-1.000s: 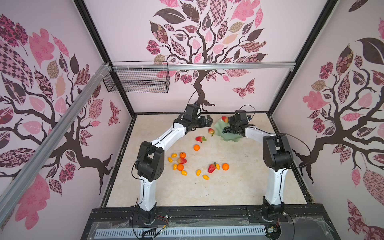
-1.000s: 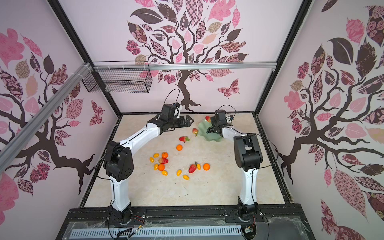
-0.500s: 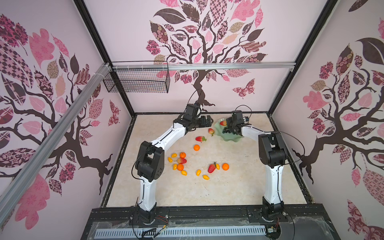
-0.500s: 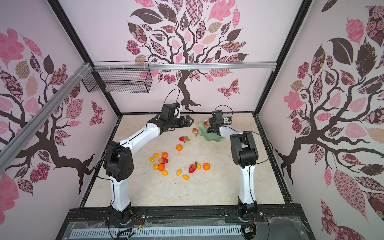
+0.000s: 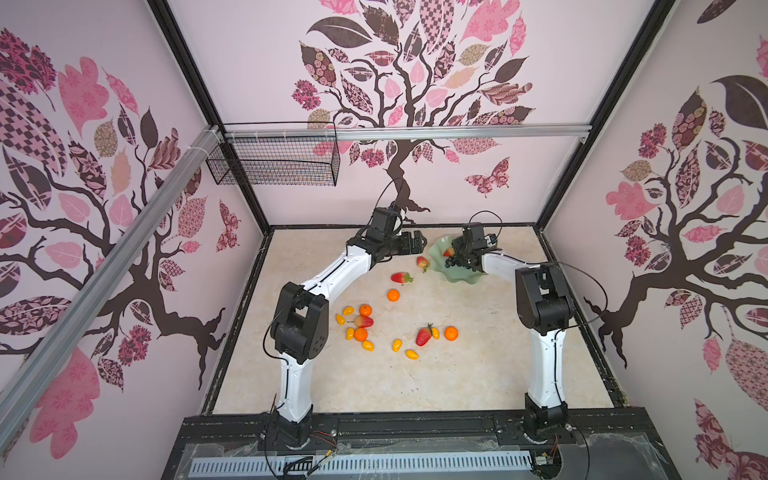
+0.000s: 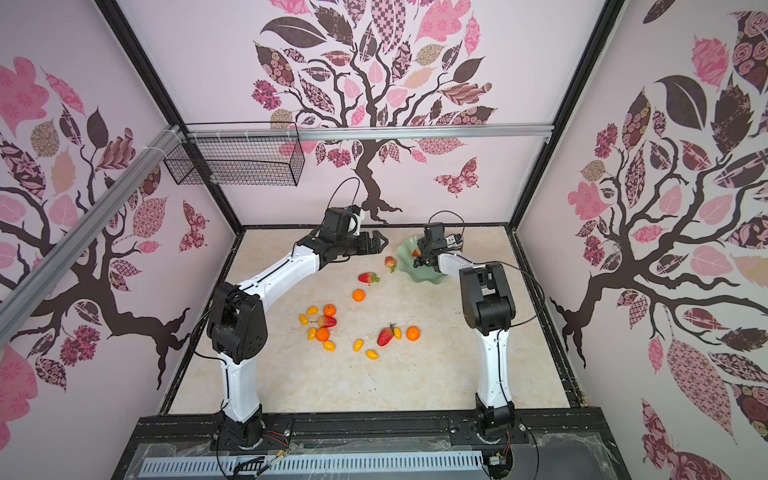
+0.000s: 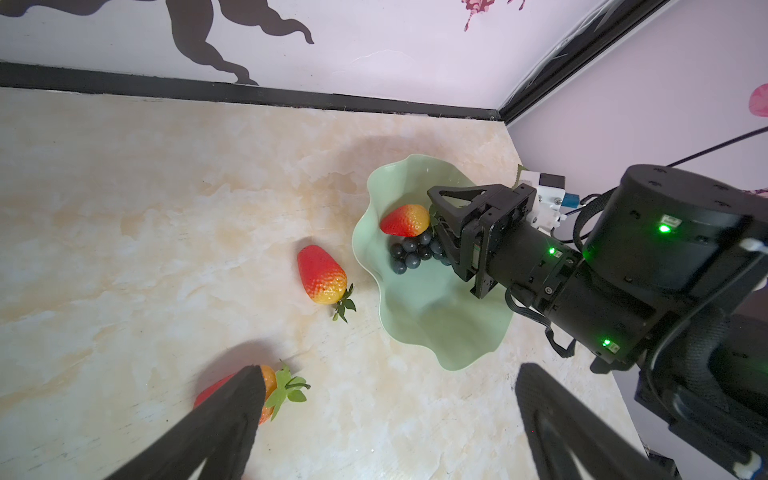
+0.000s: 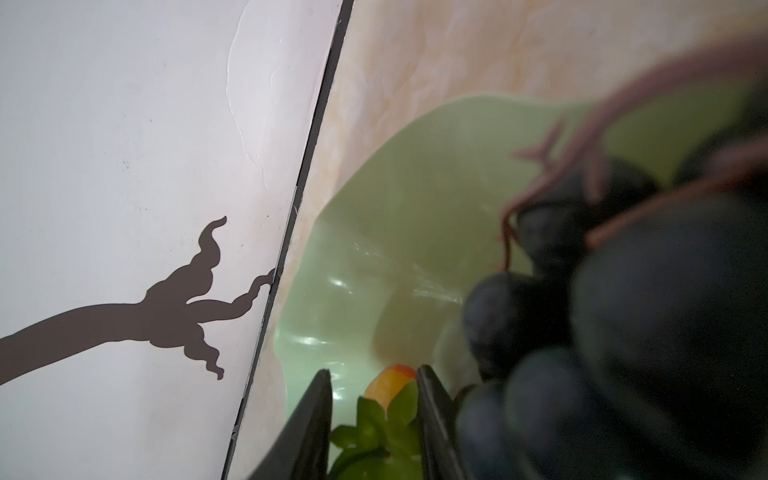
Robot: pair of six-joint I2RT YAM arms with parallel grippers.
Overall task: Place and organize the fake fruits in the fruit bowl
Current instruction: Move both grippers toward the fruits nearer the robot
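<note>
Because the nearest fake fruits (image 6: 385, 336) lie loose on the table (image 5: 374, 386), we begin there: kumquats (image 5: 412, 354) at 6 o'clock from its middle, a strawberry (image 5: 423, 336) and a tangerine (image 5: 451, 333) at 4 o'clock, a mixed cluster (image 5: 365, 321) at 9 o'clock. Toward 12 o'clock come a lone tangerine (image 5: 393, 295) and two more strawberries (image 5: 400, 277), the farther one just beside the fruit bowl (image 7: 436, 316). Near these hovers our left gripper (image 7: 390, 370), jaws spread wide and holding nothing. At 1 o'clock sits that bowl, with the grape bunch (image 7: 411, 253) and a red strawberry (image 7: 405, 220) touching it inside. Our right gripper (image 8: 372, 370) reaches into the bowl; its jaws stand partly apart on either side of that strawberry's green top, and we cannot tell whether they pinch it or have let go. We judge these fruits light, stiff and smooth: the round ones will roll, so we would close across the widest part of each body, not the flimsy leaves. The bowl looks light too, and a nudge on its wavy rim could slide it.
</note>
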